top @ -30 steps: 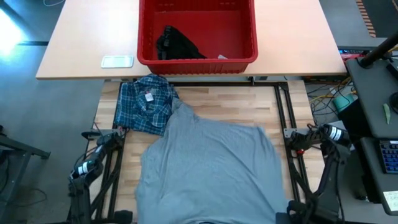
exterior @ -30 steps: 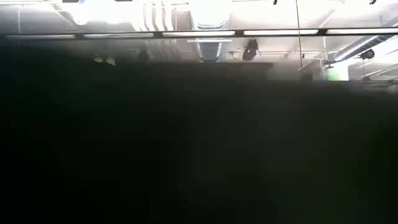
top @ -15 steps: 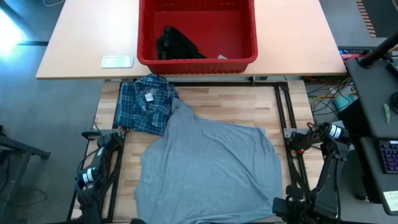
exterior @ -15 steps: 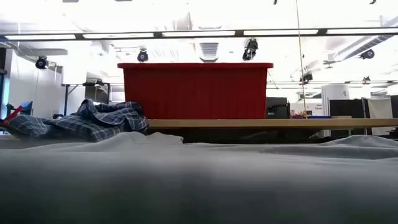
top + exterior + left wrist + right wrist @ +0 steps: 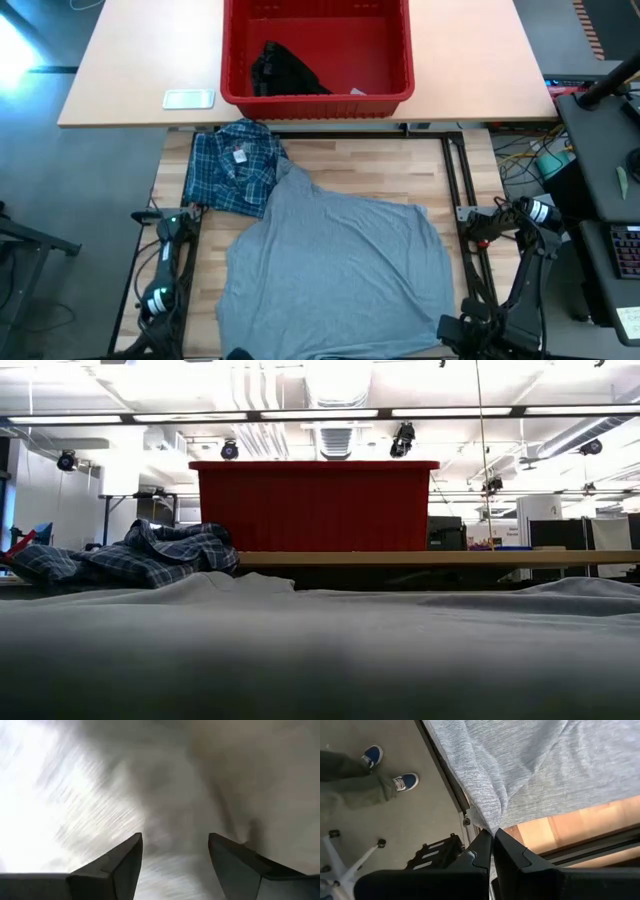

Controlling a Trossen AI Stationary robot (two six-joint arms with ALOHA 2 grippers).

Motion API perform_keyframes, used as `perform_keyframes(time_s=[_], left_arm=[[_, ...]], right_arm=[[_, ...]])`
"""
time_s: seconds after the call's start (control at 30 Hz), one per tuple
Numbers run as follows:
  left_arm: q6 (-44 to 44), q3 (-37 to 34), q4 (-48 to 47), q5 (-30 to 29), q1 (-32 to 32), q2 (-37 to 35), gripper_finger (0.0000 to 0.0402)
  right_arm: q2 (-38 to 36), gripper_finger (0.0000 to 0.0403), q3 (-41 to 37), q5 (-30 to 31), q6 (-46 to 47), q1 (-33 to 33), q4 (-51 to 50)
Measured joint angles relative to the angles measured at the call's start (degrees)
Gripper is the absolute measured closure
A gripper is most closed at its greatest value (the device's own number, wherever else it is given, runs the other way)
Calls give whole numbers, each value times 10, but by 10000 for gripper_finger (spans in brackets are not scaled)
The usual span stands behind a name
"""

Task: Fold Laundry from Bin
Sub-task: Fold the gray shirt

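Note:
The light grey T-shirt (image 5: 335, 265) lies spread over the wooden table and fills the foreground of the low view (image 5: 320, 650). The plaid shirt (image 5: 233, 168) lies bunched at the table's far left, touching the T-shirt's far end. The red bin (image 5: 316, 95) stands on the farther table with a black garment (image 5: 285, 72) inside. My left gripper (image 5: 175, 840) is open, low over grey cloth at the T-shirt's near left; the view is blurred. My right gripper (image 5: 493, 834) is shut on the T-shirt at its near right corner (image 5: 452, 326). My right gripper pinches a small fold of the T-shirt's near right edge (image 5: 491, 820) between its two shut fingers, which come from above, pointing down. The cloth rises to a narrow peak at the fingertips, and the rest lies on the table.
A black metal frame (image 5: 462, 180) runs along the table's edges. A small pale flat object (image 5: 188, 98) lies on the farther table, left of the bin. A person's legs and blue shoes (image 5: 395, 770) stand on the floor beyond the table's near right corner.
The T-shirt's near part, which was held up and blocked the low view, has come down and now lies flat on the table. My left arm has sunk.

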Motion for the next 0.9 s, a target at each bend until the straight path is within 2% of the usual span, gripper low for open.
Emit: perform_keyframes(time_s=[0.1,0.33,0.4,0.53,0.57,0.77,0.9], left_arm=[[-60,0,-36,-12,5,8,192],[-70,-17,-5,-27,10,11,219],[-79,-23,-2,-19,16,6,252],[-100,-4,-7,-5,24,2,369],[-112,3,-9,-4,25,0,384],[-231,39,-111,-45,32,-46,400],[-285,7,-94,-49,30,-98,401]], right_arm=[[0,394,0,0,11,0,5],[0,394,-1,0,-13,0,0],[0,394,-2,0,-15,0,-1],[0,394,-2,0,-15,0,-1],[0,394,-2,0,-15,0,0],[1,394,-14,9,-15,0,-1],[1,394,-30,29,-19,-1,-7]])
